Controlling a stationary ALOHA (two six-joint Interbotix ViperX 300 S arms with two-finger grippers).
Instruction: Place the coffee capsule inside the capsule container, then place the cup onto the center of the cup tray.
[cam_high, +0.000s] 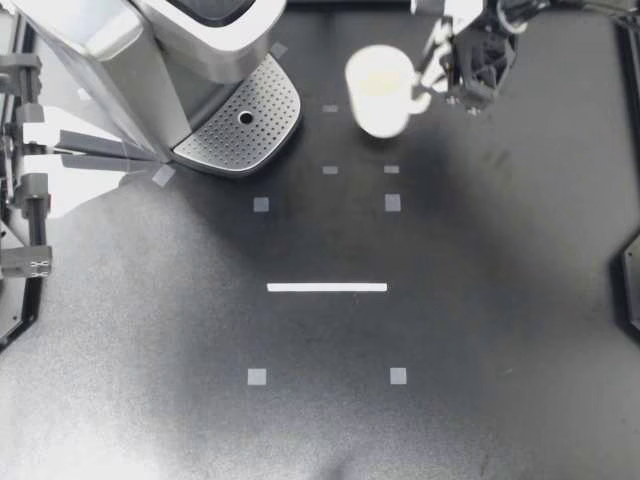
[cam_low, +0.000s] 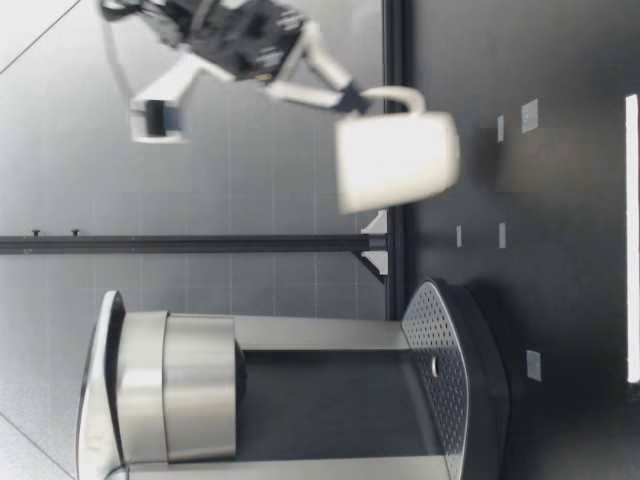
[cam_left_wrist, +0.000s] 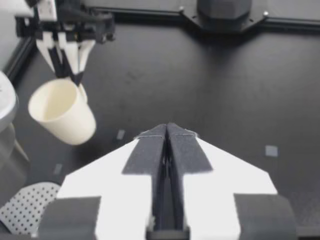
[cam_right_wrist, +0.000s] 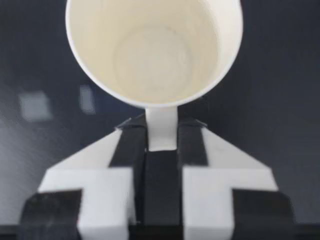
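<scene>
Overhead, height is unclear; low view shows my right jaws holding the cup (cam_low: 395, 160) aloft.

No word, number or sign can be read in any view. On the desk (cam_high: 500, 330), the white strip (cam_high: 327, 287) and the small pale squares (cam_high: 257, 377), at 5 and 7 o'clock of it, are plain marks. The cup (cam_high: 380, 88) and coffee machine (cam_high: 190, 50) show unlettered faces.

Black table (cam_high: 500, 330), white strip (cam_high: 327, 288), grey squares (cam_high: 257, 377)
</scene>
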